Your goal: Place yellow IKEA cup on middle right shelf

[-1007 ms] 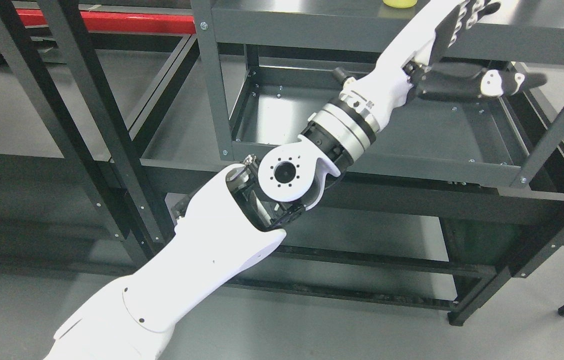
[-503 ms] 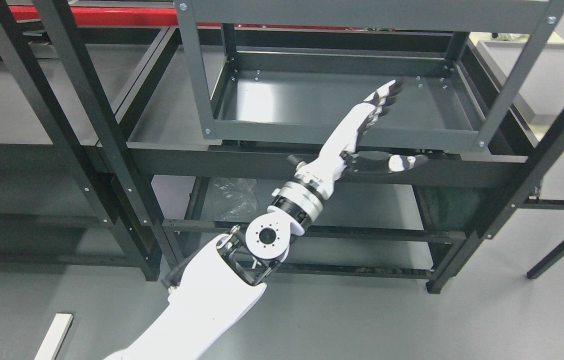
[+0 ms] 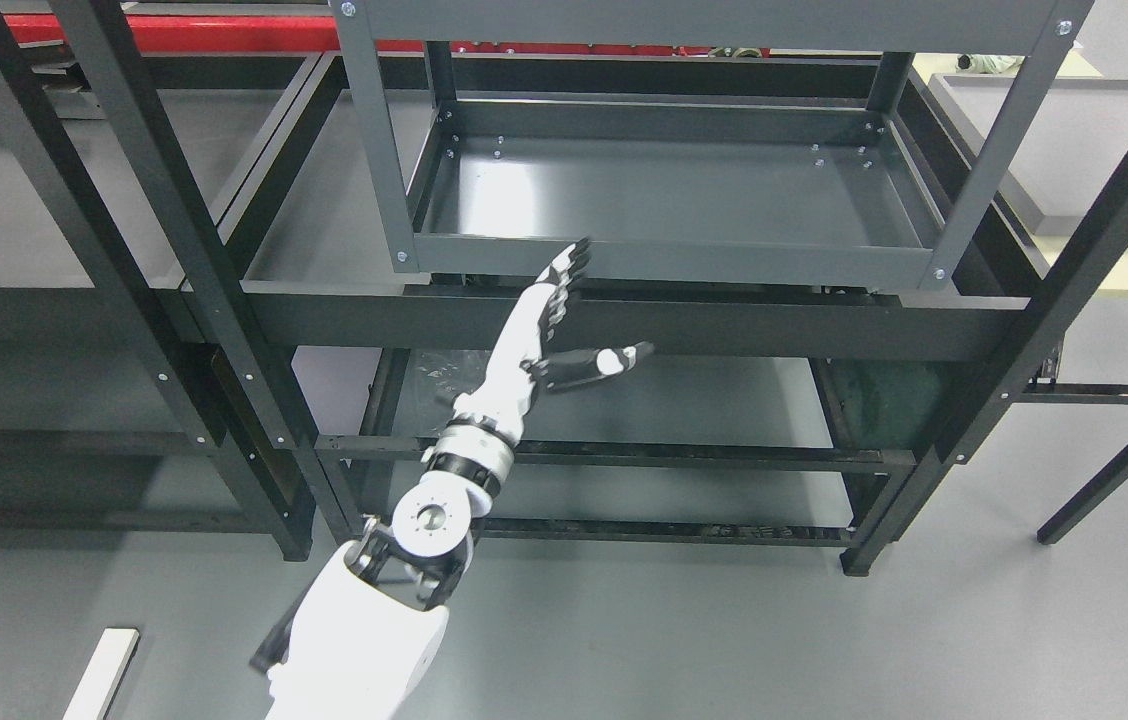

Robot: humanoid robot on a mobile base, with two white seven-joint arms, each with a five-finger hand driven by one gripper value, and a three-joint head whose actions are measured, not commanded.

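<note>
No yellow cup shows in this view. My left hand (image 3: 579, 318) comes up from the bottom edge on a white arm. It is open, with the fingers (image 3: 565, 275) stretched flat and the thumb (image 3: 612, 359) out to the right, and it holds nothing. The hand hangs in front of the front rim of the grey shelf tray (image 3: 664, 190), just below it and left of its middle. The tray's floor is bare. My right arm is out of view.
Black rack posts (image 3: 194, 250) run diagonally on the left and a black post (image 3: 1074, 270) on the right. A crumpled clear plastic bag (image 3: 439, 372) lies on the lower shelf behind my wrist. A white strip (image 3: 102, 672) lies on the floor. A grey table (image 3: 1074, 150) stands at far right.
The whole picture has shifted: the camera has pulled back and the shelf looks smaller. My left hand has come back down and left, off the upper shelf. The yellow cup seen earlier has left the view.
</note>
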